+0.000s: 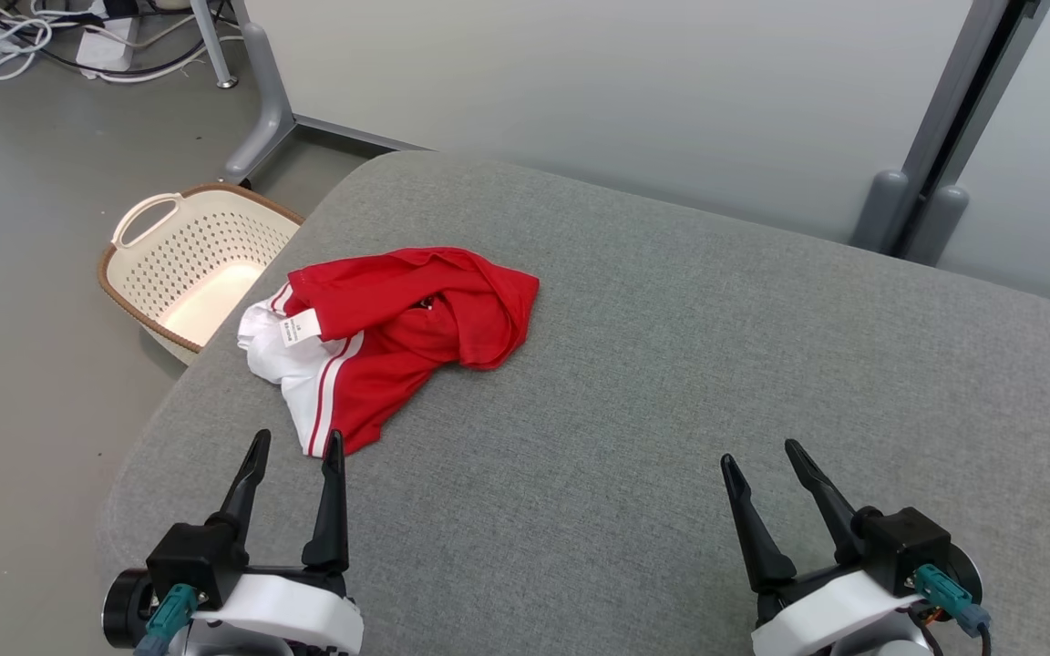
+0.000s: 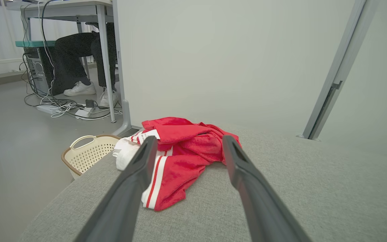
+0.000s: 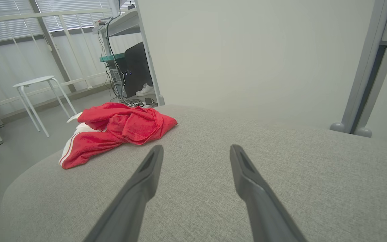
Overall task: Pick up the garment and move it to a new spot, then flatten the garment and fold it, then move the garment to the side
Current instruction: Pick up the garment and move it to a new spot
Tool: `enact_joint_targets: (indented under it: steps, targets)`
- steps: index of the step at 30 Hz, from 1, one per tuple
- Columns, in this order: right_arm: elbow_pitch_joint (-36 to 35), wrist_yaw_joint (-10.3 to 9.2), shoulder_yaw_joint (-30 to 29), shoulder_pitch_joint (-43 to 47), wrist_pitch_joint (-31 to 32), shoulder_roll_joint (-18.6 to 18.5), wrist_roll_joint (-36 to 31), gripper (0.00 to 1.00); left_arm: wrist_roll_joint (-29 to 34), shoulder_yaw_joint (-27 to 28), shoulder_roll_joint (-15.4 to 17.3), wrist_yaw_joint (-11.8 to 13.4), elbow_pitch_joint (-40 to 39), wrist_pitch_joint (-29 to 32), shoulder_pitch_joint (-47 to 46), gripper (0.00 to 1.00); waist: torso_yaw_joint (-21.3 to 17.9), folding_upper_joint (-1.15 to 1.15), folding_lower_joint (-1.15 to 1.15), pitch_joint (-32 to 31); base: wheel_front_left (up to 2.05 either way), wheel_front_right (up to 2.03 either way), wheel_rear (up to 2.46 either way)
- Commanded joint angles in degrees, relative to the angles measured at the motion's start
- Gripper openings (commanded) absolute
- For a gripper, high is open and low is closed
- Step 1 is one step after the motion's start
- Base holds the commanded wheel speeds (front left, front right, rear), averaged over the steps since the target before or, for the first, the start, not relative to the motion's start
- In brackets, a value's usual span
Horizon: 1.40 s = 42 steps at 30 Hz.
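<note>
The garment (image 1: 397, 337) is red with white side stripes, a white lining and a white label. It lies crumpled near the left edge of the grey padded surface (image 1: 671, 383). My left gripper (image 1: 295, 440) stands open just short of the garment's near hem, nothing between its fingers. In the left wrist view the garment (image 2: 183, 154) lies straight ahead past the open left gripper (image 2: 189, 139). My right gripper (image 1: 760, 451) is open over bare grey surface, far to the right of the garment. The right wrist view has the garment (image 3: 119, 129) off to the left of the right gripper (image 3: 196, 148).
A cream perforated laundry basket (image 1: 192, 264) stands on the floor beside the surface's left edge. Grey partition panels and posts (image 1: 935, 164) rise behind the surface. Beyond are a desk with cables, a person's legs (image 2: 79, 64) under it, and a white stool (image 3: 39, 97).
</note>
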Motion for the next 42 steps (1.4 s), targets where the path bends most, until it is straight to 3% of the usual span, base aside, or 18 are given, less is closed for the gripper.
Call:
enact_joint_targets:
  steps: [1,7,12,20,25,40,41,42]
  targets:
    - [0.1,-0.02,-0.2,-0.6,-0.1,-0.3,0.3,1.00,0.2,0.3,0.2,-0.2,-0.1,0.0,0.3,1.00,-0.3,0.00,0.00,0.3,0.00,0.00,0.00]
    - [-0.4,-0.02,-0.9,-1.5,-0.1,-1.4,-0.3,1.00,3.8,2.2,0.3,0.6,2.1,0.0,-2.0,1.00,-2.0,0.00,0.00,2.8,0.00,0.00,0.00]
    - [-1.6,-0.02,-3.1,-3.0,-0.1,-3.6,-1.5,1.00,1.7,4.8,0.3,-1.3,6.0,0.0,-6.6,1.00,-3.3,0.00,0.00,6.3,0.00,0.00,0.00]
    - [-5.1,-0.02,-7.1,-5.3,1.4,-10.2,-3.3,1.00,-1.3,7.1,2.8,-4.7,20.7,1.8,-19.5,1.00,-5.1,0.00,0.00,12.4,0.00,0.00,0.00]
    - [-8.7,-0.02,-10.7,-6.0,3.2,-13.3,-3.3,1.00,-2.5,7.3,6.5,-5.8,29.9,5.9,-27.8,1.00,-6.5,0.00,0.00,15.7,0.00,0.00,0.00]
    - [-13.6,-0.02,-12.3,-5.4,5.5,-14.6,-4.4,1.00,-4.1,4.9,10.0,-7.3,47.4,5.7,-40.9,1.00,-10.3,0.00,0.00,20.2,0.00,0.00,0.00]
    - [-13.7,-0.02,-12.2,-5.4,5.4,-14.6,-4.5,1.00,-4.0,4.4,10.1,-7.4,48.0,5.3,-41.5,0.25,-10.4,0.00,0.00,20.1,0.00,0.00,0.00]
    - [-13.6,-0.02,-12.2,-5.5,5.4,-14.5,-4.6,1.00,-3.8,4.0,10.3,-7.4,48.4,4.8,-42.1,0.00,-10.6,0.00,0.00,20.0,0.00,0.00,0.00]
